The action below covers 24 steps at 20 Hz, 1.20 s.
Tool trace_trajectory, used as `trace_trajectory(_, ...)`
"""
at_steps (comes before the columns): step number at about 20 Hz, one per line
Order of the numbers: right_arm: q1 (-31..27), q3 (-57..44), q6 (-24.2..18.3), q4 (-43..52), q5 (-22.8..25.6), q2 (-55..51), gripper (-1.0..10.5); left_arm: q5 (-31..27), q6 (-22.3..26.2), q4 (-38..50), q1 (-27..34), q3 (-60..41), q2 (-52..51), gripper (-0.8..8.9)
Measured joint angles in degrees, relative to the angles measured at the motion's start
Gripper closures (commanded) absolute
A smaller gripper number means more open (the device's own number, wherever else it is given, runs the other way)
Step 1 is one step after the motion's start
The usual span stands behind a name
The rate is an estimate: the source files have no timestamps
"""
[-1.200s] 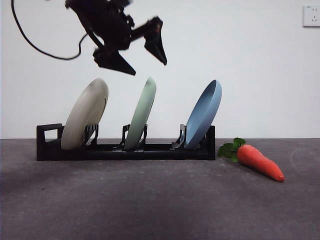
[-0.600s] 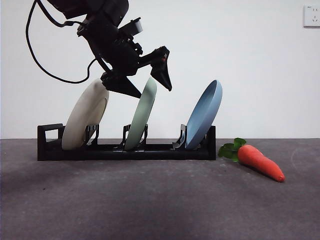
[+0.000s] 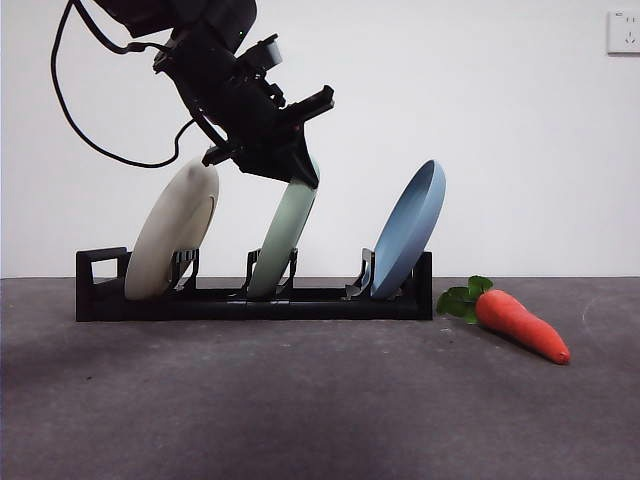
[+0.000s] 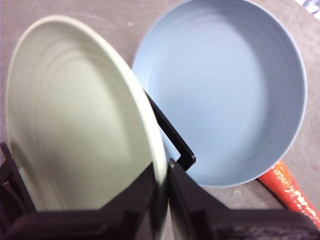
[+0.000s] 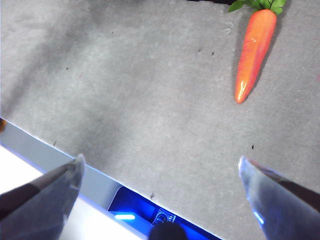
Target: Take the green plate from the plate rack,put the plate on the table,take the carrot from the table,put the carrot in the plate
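The green plate (image 3: 285, 235) stands tilted in the middle slot of the black plate rack (image 3: 250, 305) on the dark grey table (image 3: 300, 420). My left gripper (image 3: 300, 172) comes down from the upper left and is shut on the plate's top rim. The left wrist view shows its jaws (image 4: 161, 175) pinching the green plate (image 4: 75, 125) by the rim. The carrot (image 3: 520, 325) lies on the table to the right of the rack, and it also shows in the right wrist view (image 5: 254, 47). My right gripper (image 5: 161, 161) is open and empty, hovering over the table's near edge.
A cream-white plate (image 3: 175, 235) stands in the left slot and a blue plate (image 3: 408, 230) in the right slot, close beside the green one. The rack's looped handle (image 3: 100, 270) is at its left end. A wall socket (image 3: 622, 32) is at the top right.
My left gripper has come down from above the rack onto the green plate's top rim, and its jaws have closed on it. The plates and the carrot have not moved.
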Motion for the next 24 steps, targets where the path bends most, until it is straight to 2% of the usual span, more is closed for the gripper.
trace_trajectory(8, 0.00, 0.00, 0.00, 0.02, 0.00, 0.07, 3.5, 3.76, -3.67, -0.98, 0.37, 3.37, -1.62, 8.22)
trace_trajectory(11, 0.00, 0.00, 0.00, 0.02, 0.00, 0.07, 3.5, 7.39, -4.26, -4.63, 0.17, 7.39, -3.65, 8.22)
trace_trajectory(14, 0.00, 0.00, 0.00, 0.37, 0.00, 0.07, 3.5, 9.94, -3.45, -9.84, -0.61, 10.40, -6.10, 8.21)
trace_trajectory(16, 0.00, 0.00, 0.00, 0.72, 0.00, 0.07, 3.5, 9.31, -0.70, -13.57, -1.79, 10.47, -8.68, 8.21)
trace_trajectory(21, 0.00, 0.00, 0.02, 1.60, 0.00, 0.07, 3.5, -5.75, 12.92, -29.11, -9.57, 10.49, -18.80, 8.20)
trace_trajectory(24, 0.00, 0.00, 0.00, 1.60, 0.00, 0.07, 3.5, -16.13, 18.91, -36.76, -16.02, 10.78, -22.49, 8.19)
